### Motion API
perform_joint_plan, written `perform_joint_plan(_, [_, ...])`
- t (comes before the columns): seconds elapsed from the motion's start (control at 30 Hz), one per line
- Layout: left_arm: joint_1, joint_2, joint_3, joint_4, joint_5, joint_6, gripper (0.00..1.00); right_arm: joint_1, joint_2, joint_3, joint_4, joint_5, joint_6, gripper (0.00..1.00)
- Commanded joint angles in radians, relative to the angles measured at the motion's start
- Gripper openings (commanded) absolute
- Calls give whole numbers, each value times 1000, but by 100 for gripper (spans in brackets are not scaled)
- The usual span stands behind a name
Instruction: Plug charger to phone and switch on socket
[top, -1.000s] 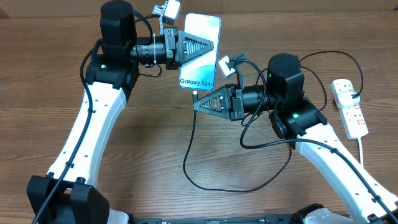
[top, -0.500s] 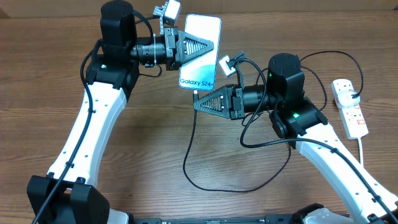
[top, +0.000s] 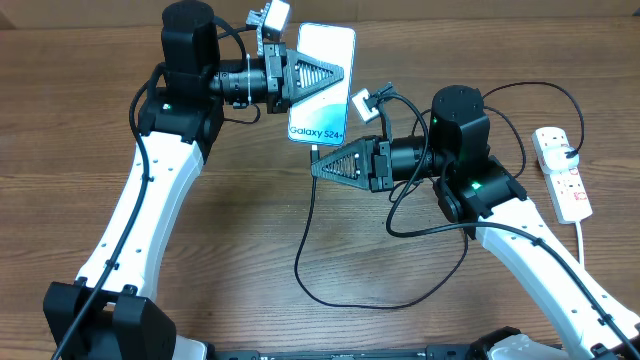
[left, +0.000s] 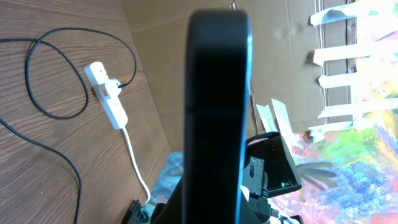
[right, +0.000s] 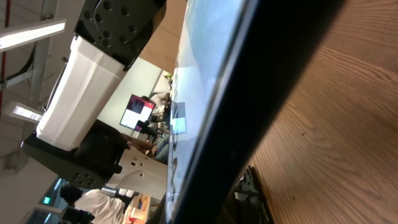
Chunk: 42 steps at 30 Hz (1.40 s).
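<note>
Nothing has moved since the earlier frames.

Overhead: the left gripper (top: 338, 72) is clamped on the phone (top: 325, 40). The right gripper (top: 314, 167) pinches the charger (top: 304, 235) just below the phone. The socket (top: 560, 172) lies well to the right of the right gripper.

Left wrist: the phone stands edge-on between the fingers.

Right wrist: the phone's dark edge sits just ahead.

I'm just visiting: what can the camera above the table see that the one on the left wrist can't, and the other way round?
Only the overhead view: the left arm, the phone's lit screen, and the cable reaching the phone's bottom edge.
Only the left wrist view: the phone edge-on as a dark slab, and a cardboard wall with tape strips.
Both: the wooden table, the white power strip and loops of black cable.
</note>
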Motion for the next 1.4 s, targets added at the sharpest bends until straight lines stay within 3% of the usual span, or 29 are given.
perform_joint_plan(0.0, [1, -6, 14, 11, 35, 32, 4, -5, -11, 14, 16, -6, 17, 4])
perform_joint_plan(1.37, [1, -6, 14, 11, 46, 46, 4, -42, -11, 14, 29, 34, 71, 4])
